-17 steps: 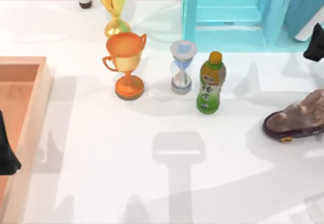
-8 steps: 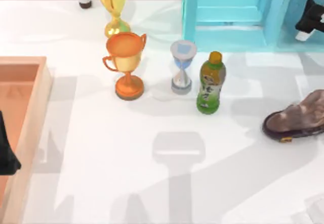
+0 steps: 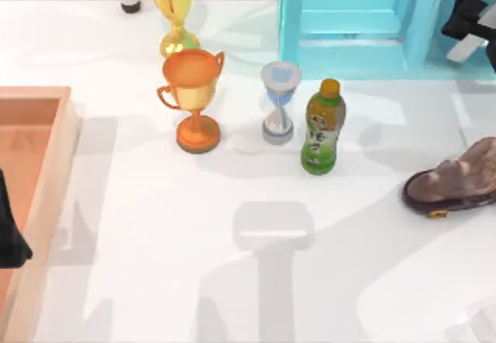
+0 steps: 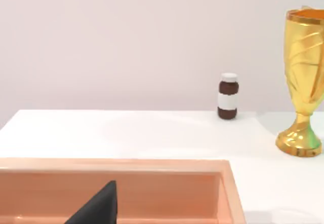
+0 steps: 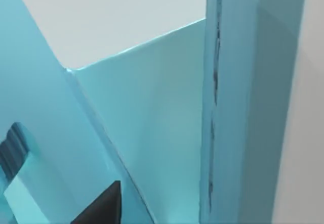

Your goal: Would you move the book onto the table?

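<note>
Right tool (image 3: pixel 465 27) now farther back at cyan shelf unit (image 3: pixel 353 18).

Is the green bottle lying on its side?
No, the green bottle stands upright on the table, beside the hourglass.

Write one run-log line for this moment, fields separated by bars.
right gripper: at cyan shelf unit, top view's far right | book: not in view | left gripper: parked over wooden tray
</note>
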You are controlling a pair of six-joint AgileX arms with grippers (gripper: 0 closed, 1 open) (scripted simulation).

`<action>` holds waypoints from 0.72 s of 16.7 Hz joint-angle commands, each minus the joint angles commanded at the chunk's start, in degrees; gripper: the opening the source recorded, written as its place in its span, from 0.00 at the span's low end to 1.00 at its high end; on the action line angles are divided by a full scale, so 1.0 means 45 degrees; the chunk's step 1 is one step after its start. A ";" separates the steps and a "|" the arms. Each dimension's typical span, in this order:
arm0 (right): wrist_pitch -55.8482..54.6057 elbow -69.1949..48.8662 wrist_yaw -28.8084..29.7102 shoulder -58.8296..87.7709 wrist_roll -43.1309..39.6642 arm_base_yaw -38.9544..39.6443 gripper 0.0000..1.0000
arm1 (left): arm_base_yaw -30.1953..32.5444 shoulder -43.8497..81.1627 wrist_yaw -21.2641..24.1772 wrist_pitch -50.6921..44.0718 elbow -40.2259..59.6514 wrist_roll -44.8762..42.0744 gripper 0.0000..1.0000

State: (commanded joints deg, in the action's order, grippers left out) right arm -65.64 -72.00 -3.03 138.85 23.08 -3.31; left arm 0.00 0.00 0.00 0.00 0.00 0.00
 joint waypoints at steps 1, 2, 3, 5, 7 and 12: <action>0.0000 0.0000 0.0000 0.0000 0.0000 0.0000 1.00 | 0.0000 0.0000 0.0000 0.0000 0.0000 0.0000 1.00; 0.0000 0.0000 0.0000 0.0000 0.0000 0.0000 1.00 | 0.0000 0.0000 0.0000 0.0000 0.0000 0.0000 1.00; 0.0000 0.0000 0.0000 0.0000 0.0000 0.0000 0.92 | 0.0000 0.0000 0.0000 0.0000 0.0000 0.0000 1.00; 0.0000 0.0000 0.0000 0.0000 0.0000 0.0000 0.77 | 0.0000 0.0000 0.0000 0.0000 0.0000 0.0000 1.00; 0.0000 0.0000 0.0000 0.0000 0.0000 0.0000 0.62 | 0.0000 0.0000 0.0000 0.0000 0.0000 0.0000 1.00; 0.0000 0.0000 0.0000 0.0000 0.0000 0.0000 0.25 | 0.0000 0.0000 0.0000 0.0000 0.0000 0.0000 1.00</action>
State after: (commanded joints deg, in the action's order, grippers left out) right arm -65.64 -72.00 -3.03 138.85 23.08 -3.31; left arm 0.00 0.00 0.00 0.00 0.00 0.00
